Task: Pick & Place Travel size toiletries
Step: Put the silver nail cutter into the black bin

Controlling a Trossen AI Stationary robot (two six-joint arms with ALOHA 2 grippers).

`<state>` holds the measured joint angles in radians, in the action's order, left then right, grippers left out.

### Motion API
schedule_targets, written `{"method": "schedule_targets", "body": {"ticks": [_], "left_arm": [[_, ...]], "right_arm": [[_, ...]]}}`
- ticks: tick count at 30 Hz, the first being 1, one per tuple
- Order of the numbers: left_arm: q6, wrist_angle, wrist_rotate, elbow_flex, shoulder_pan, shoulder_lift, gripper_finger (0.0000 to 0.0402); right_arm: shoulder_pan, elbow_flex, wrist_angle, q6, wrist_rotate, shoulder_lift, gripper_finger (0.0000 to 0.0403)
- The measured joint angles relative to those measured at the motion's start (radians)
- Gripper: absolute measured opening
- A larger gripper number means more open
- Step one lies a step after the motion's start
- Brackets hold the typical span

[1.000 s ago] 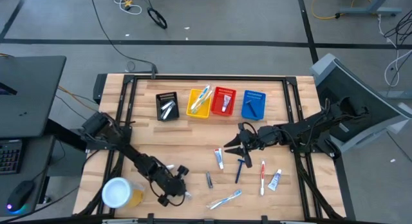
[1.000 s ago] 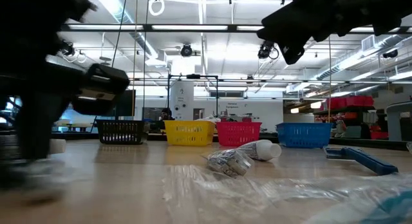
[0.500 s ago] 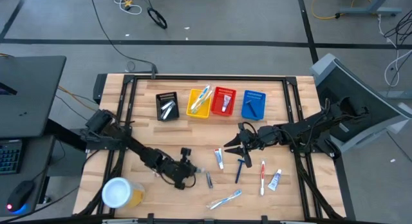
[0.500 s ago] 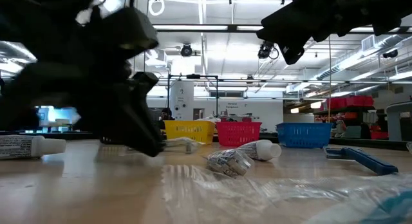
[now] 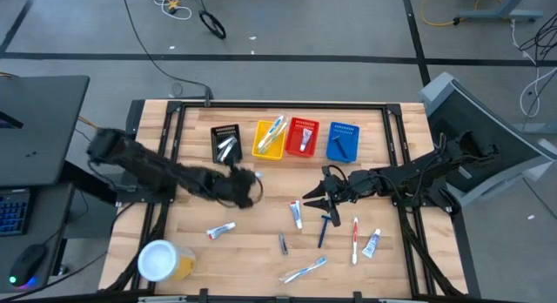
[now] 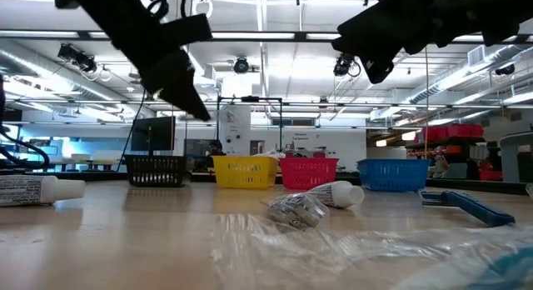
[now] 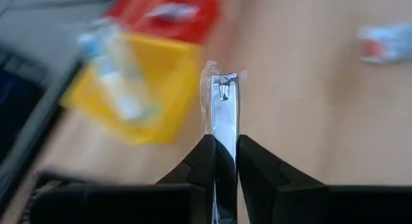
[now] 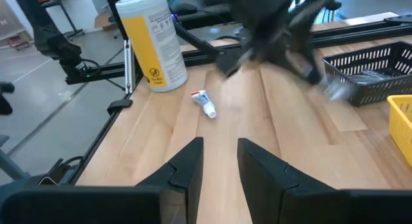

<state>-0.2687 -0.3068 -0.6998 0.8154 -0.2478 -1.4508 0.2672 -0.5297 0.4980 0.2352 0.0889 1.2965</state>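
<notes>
Flanking left gripper: black basket, tube.

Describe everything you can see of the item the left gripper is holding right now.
It is a slim silvery metal nail clipper in a clear wrapper, pinched lengthwise between the left gripper's dark fingers, its lever end sticking out past the tips. It hangs clear of the table, carried above the wood near the black basket, with the yellow basket ahead. Only the fingers touch it.
</notes>
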Motion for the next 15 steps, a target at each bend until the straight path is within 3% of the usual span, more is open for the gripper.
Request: {"method": "schedule_targets", "body": {"ticks": [7,11,15], "left_arm": [[-0.334,-0.341,-0.025,0.0,0.216,0.199,0.0058],[-0.379,-0.387,-0.012,0.0,0.339,0.201,0.0059],[-0.355,-0.355,0.064,0.0,0.428,0.128,0.0061]], "right_arm": [[0.001,0.0,0.0,0.0,0.023,0.0,0.0105],[0.001,0.0,0.0,0.0,0.023,0.0,0.0105],[0.001,0.0,0.0,0.0,0.023,0.0,0.0105]]}}
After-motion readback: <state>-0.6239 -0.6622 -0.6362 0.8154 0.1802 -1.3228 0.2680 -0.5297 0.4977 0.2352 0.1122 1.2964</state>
